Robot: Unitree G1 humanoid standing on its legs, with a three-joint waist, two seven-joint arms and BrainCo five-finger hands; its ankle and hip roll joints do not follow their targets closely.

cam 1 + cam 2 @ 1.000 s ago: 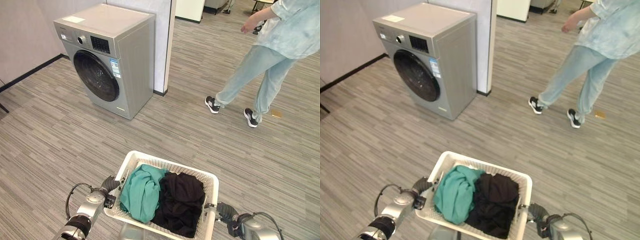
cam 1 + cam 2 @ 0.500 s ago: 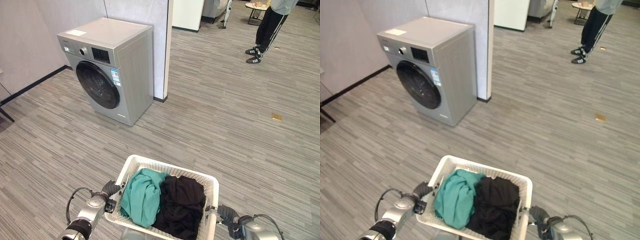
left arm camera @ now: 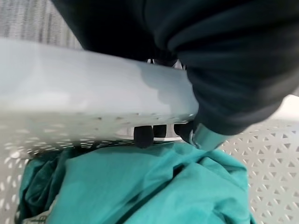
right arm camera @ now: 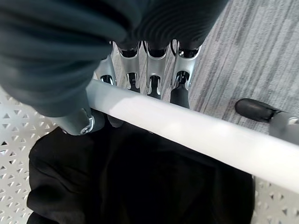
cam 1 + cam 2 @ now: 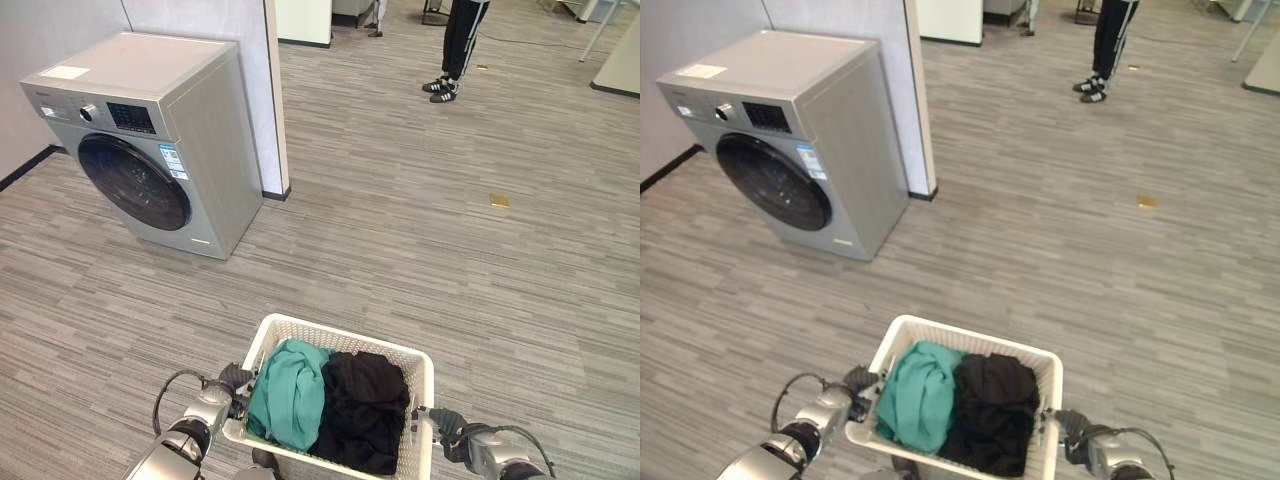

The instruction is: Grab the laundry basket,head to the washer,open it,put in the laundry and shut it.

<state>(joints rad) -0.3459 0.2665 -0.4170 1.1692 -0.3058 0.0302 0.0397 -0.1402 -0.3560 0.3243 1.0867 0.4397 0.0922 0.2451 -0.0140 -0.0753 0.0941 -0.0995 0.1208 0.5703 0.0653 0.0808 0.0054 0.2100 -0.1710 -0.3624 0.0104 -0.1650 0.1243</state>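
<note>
I carry a white laundry basket [image 5: 347,340] low in front of me, with a teal garment [image 5: 290,392] on its left and a black garment [image 5: 364,408] on its right. My left hand [image 5: 236,379] is curled round the basket's left rim [image 3: 93,98]. On the basket's right rim [image 4: 196,135] my right hand [image 5: 446,424] is curled the same way, fingers [image 4: 154,70] wrapped over it. The grey washing machine [image 5: 140,140] stands ahead on the left against a wall, its round dark door [image 5: 136,183] closed.
A white wall end [image 5: 270,90] juts out right beside the washer. A person's legs in dark trousers [image 5: 462,40] stand far back. A small yellow scrap [image 5: 499,201] lies on the grey striped floor. Open floor stretches between the basket and the washer.
The view has swung to the right, so the washer now sits further left in the picture. The basket stays held in both hands. The person stands further away.
</note>
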